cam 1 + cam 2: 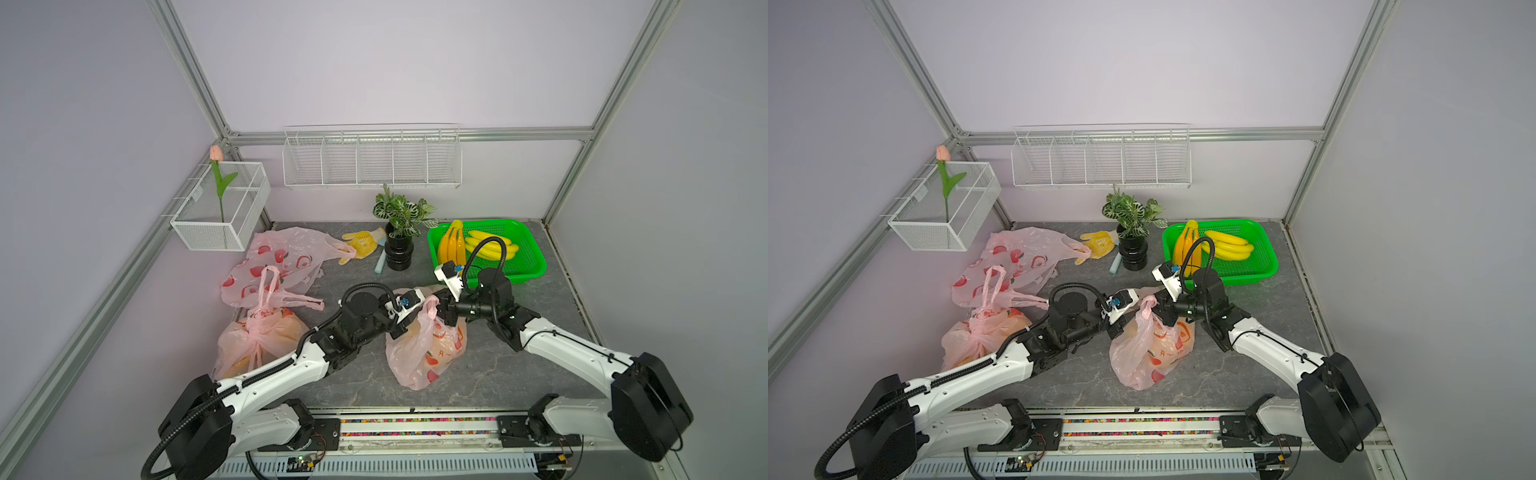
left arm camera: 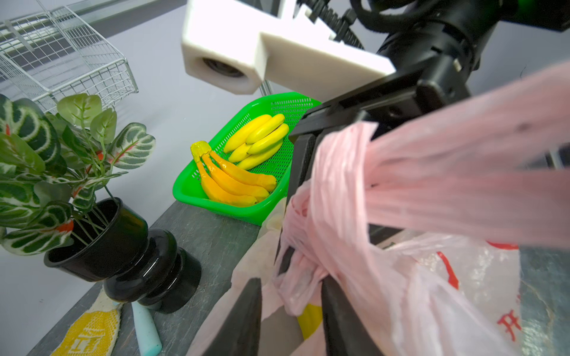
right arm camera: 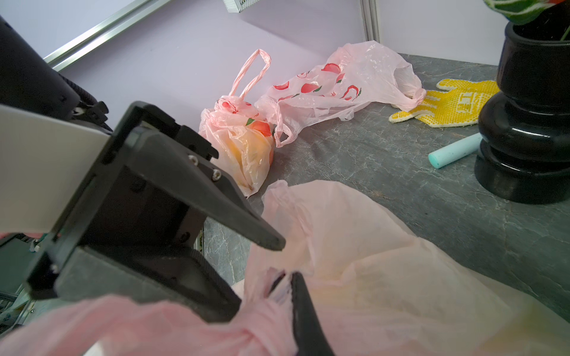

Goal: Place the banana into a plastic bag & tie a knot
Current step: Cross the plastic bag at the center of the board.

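The banana point(image 2: 310, 319) sits inside the pink plastic bag point(image 1: 419, 353), showing as a yellow patch low in the left wrist view and an orange tint through the film in both top views. The bag stands mid-counter point(image 1: 498, 374), its mouth gathered upward. The right hand point(image 1: 438, 309) is closed tight on the bag's twisted handle point(image 1: 432, 305), holding it up above the bag. The left hand point(image 2: 291, 279) reaches in from the opposite side. Its fingers point(image 2: 342, 323) stand apart on either side of the bunched plastic at the bag's neck, and one fingertip hangs clear above the film in the right wrist view.

To the left lies a second bag point(image 1: 257, 340), already knotted with fruit inside, and behind it an empty printed bag point(image 1: 282, 262) spread flat. Behind the arms are a yellow glove point(image 1: 365, 243), a pale teal stick point(image 1: 380, 262) and a potted plant point(image 1: 401, 249) in a black vase. A green basket point(image 1: 532, 266) at the back right holds a yellow bunch point(image 1: 492, 247) and an orange bunch point(image 1: 453, 245).
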Available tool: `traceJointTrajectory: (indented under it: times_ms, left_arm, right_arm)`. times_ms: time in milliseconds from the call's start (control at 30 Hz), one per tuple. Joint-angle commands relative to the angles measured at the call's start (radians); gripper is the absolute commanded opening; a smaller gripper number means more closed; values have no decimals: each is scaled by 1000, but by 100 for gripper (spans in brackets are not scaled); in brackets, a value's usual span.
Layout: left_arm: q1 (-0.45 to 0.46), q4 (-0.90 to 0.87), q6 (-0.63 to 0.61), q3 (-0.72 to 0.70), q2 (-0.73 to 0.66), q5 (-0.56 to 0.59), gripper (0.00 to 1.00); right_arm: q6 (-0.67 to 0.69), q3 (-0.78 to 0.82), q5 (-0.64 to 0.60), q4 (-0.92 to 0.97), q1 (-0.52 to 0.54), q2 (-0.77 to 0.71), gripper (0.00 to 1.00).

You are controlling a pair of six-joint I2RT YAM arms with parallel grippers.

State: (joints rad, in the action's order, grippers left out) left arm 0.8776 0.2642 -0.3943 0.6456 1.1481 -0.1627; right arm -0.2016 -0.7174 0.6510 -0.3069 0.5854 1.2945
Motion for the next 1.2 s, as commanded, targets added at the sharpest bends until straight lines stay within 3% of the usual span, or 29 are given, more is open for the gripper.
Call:
traceJointTrajectory:
  times_ms: [0,600,833,1167]
  left_arm:
    - [5,3,-19,39,-3,-35,31]
    - [5,-34,-15,66,57,-6,0]
    - [5,-27,1,51,32,40,0]
    - [4,-9,25,40,-2,146,0]
  right_arm:
    - [19,-13,0,-5,10,8,10]
    - [13,-4,-7,-16,27,-28,13]
    - [3,24,-54,-9,4,-82,35]
    - [33,93,-333,130,7,-284,69]
